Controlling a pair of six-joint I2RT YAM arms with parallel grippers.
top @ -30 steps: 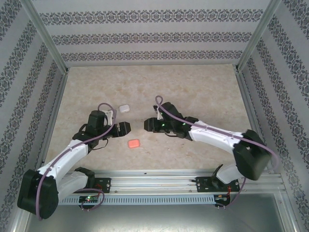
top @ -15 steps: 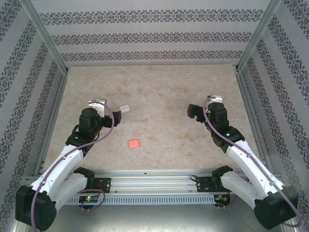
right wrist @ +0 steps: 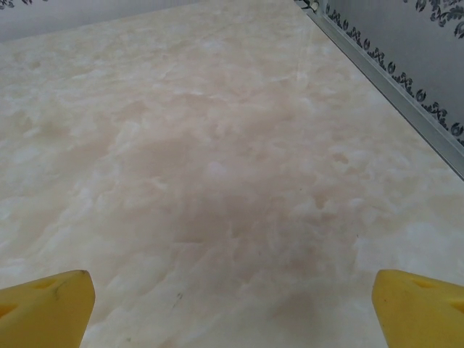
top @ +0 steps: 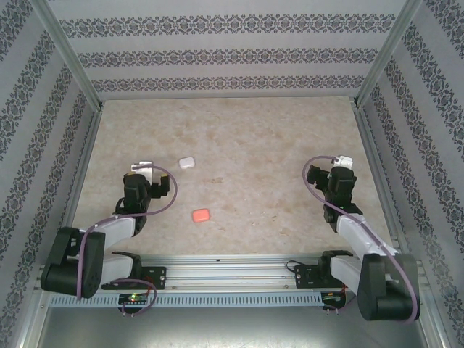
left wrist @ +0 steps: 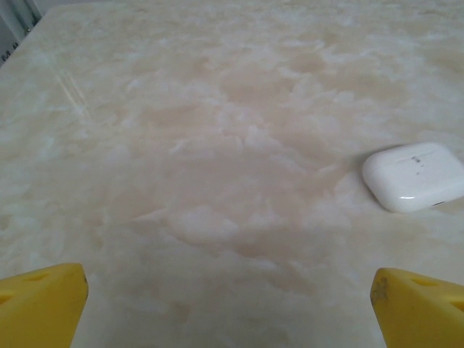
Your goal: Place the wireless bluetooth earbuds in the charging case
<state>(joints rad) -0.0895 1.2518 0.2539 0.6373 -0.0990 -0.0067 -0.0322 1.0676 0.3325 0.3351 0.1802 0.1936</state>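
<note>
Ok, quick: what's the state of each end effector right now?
Left end effector: open, holding nothing.
Right end effector: open, holding nothing.

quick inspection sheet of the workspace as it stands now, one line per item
surface: beige marbled table, no spill or mark seen
job's things: white case lying flat, lid shut, ahead and to the right of the left end effector; salmon-red case flat near the table's middle, looks shut, apart from the white one
clutter: nothing seen
grippers: left end effector open wide, empty, above bare table; right end effector open wide, empty, near the right wall
cables: purple cables loop off each wrist, clear of both cases
surroundings: patterned walls on three sides, metal frame along the near edge
</note>
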